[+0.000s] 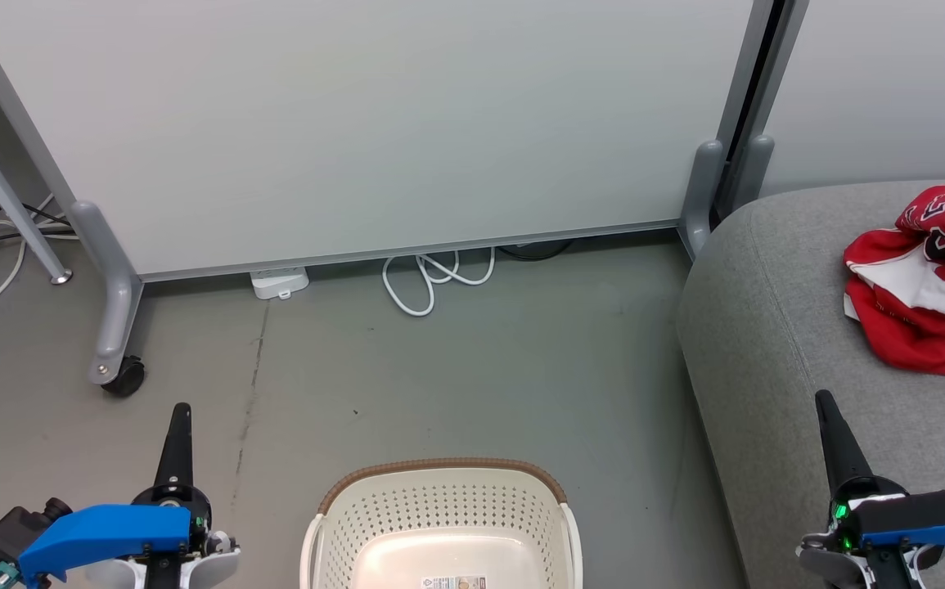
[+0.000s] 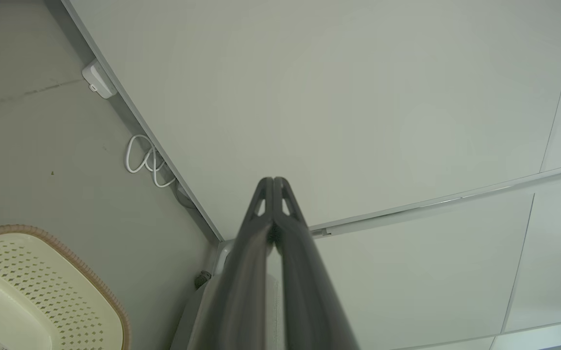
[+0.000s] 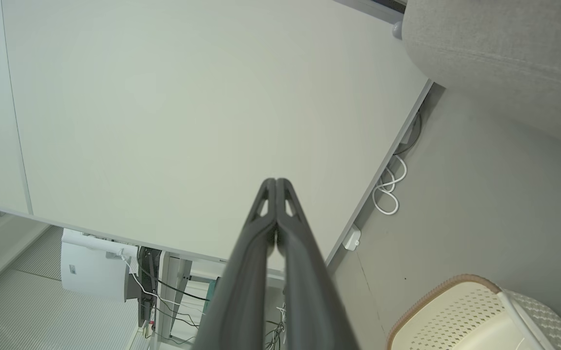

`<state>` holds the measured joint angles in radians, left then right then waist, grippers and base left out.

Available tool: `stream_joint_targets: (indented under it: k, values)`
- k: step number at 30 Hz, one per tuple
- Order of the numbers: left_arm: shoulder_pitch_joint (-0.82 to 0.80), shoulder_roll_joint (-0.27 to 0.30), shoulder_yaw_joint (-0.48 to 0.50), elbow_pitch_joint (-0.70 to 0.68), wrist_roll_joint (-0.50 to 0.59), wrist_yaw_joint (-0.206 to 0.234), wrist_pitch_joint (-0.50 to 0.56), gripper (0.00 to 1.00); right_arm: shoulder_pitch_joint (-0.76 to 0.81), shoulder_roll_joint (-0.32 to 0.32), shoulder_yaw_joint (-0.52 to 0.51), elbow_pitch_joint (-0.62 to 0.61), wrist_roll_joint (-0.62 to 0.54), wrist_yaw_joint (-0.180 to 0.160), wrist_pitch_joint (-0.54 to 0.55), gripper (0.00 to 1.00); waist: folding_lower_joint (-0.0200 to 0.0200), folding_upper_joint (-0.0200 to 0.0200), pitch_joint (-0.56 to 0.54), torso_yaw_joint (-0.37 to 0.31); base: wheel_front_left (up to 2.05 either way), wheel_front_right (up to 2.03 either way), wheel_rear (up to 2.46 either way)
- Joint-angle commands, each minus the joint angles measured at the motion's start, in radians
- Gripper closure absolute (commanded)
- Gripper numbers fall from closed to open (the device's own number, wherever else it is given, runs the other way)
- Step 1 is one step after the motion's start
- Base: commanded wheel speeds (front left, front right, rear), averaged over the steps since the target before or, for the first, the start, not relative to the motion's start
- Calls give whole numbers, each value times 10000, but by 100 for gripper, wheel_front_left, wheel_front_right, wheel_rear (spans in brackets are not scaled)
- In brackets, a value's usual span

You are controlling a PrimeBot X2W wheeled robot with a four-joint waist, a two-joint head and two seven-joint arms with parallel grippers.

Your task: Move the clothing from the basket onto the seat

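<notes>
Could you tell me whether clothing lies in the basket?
No, the basket looks bare inside, and the red clothing lies on the seat.

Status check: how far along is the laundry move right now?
Not done: red clothing lies bunched on the seat. The basket looks empty where visible; its near end is cropped. In hand: nothing; left end effector and right end effector are shut, empty. Left: likely moving the clothing to the basket.

Red clothing [image 1: 926, 303] with white panels and white black-edged lettering near its top, crumpled in a heap at the right edge of the head view, lying on the seat [image 1: 767, 343]. Seat is light-grey woven upholstery with a rounded corner. Basket [image 1: 439, 468] at bottom centre, upright on the floor, cream perforated plastic, brown woven-look rim, label on its bare bottom, apart from the seat.
</notes>
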<state>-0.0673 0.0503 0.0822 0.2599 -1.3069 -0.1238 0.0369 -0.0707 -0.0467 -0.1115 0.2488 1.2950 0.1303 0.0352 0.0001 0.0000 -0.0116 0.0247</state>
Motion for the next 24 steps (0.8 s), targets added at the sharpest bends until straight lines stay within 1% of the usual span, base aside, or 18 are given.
stream_joint_targets:
  k: [1, 12, 24]
  values:
    - [-233, 8, 54, -99, -208, -66, 59, 100, -218, -49, -22, -80, 235, 7, 75, 100, -1, 0, 5, -8, 0, 0, 0]
    - [-308, 6, 163, -127, -1201, -84, 326, 100, -311, -52, -26, -70, 1251, 7, 334, 100, -1, 0, 48, -81, 0, 0, 0]
    - [-399, 2, 243, -144, -2017, -99, 526, 100, -371, -54, -30, -61, 2113, 8, 541, 100, -1, 0, 88, -148, 0, 0, 0]
